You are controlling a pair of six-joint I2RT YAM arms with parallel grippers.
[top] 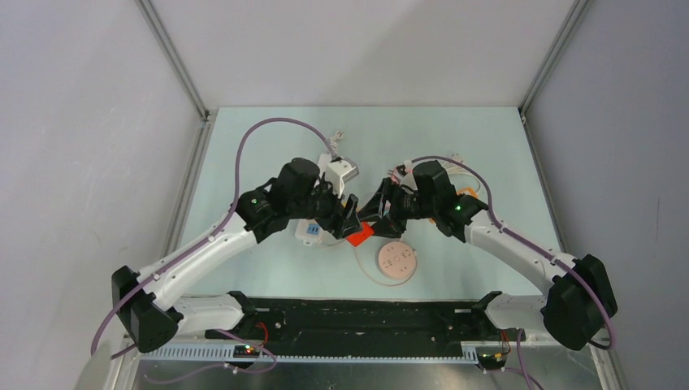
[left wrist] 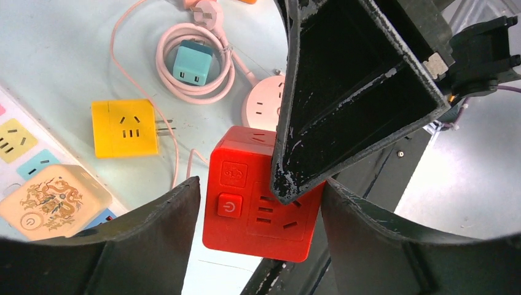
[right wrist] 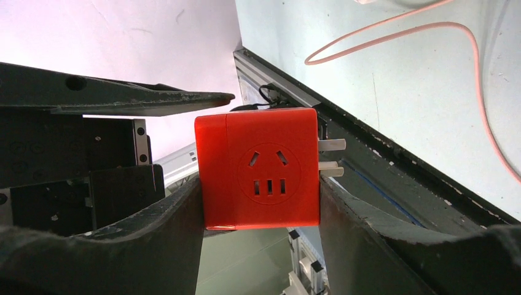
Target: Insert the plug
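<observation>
Plug [top: 359, 235], a red cube, sits in the overhead view just below the spot where the left end effector [top: 345, 215] and the right end effector [top: 380, 213] meet over the surface [top: 455, 138]. A round pink socket [top: 397, 262] lies near them on the side of the arm bases. From the left wrist, the plug's face with the power button [left wrist: 228, 205] lies in the gap of the left end effector. This end effector stands open, a thin strip of surface showing beside one finger [left wrist: 153, 246]. A black finger of the right end effector [left wrist: 344, 92] covers the plug's far corner. Beyond the fingertips lie a yellow cube [left wrist: 123, 128], a teal adapter [left wrist: 191, 62] inside a coiled pink cable [left wrist: 164, 46], and a beige cube [left wrist: 52, 200]. From the right wrist, the right end effector is clamped on the plug's two sides, the metal prongs [right wrist: 332, 157] sticking out sideways above one finger.
</observation>
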